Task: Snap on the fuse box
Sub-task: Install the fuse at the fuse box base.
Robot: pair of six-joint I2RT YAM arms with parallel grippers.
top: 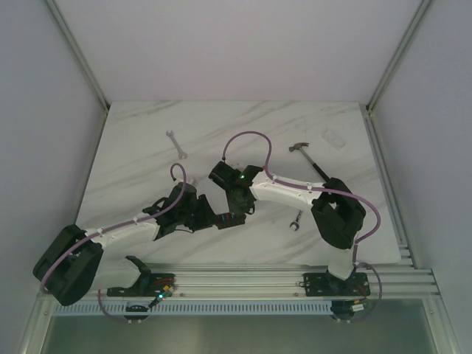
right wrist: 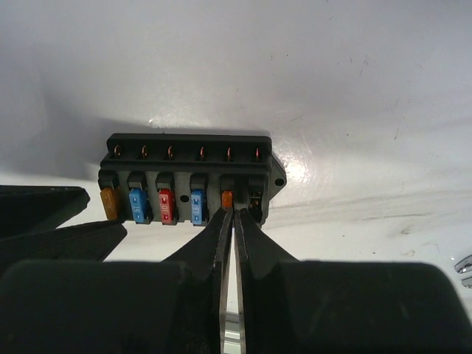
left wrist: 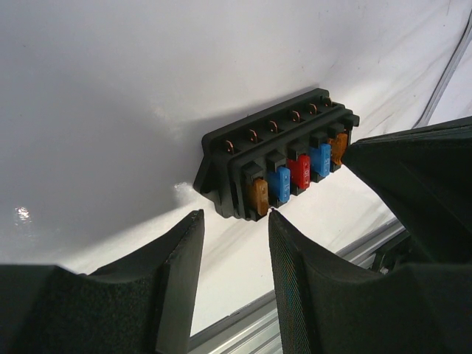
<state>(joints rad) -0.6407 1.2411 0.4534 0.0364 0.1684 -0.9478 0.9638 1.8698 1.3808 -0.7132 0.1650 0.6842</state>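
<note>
The right gripper is clenching almost fully, with only a sliver showing between its fingers. Its tips are pressing at the front edge of the fuse box, just under a small orange fuse. Whether anything is being pinched between the tips cannot be told. At 9 o'clock from that fuse, four taller fuses are standing in a row: blue, red, blue, then orange at the far end.

The left gripper is sitting released, fingers parted with nothing between them, and its tips are stopping just short of the fuse box's orange-fuse corner.

The fuse box is resting on the white marbled bench, a little toward 6 o'clock from the bench's middle in the overhead view, between the two grippers.

From the fuse box outward:
- A wrench is lying at 11 o'clock.
- A hammer is lying at 2 o'clock.
- A clear plastic piece is lying beyond the hammer.
- A second wrench is lying at 3 o'clock, beside the right arm.
</note>
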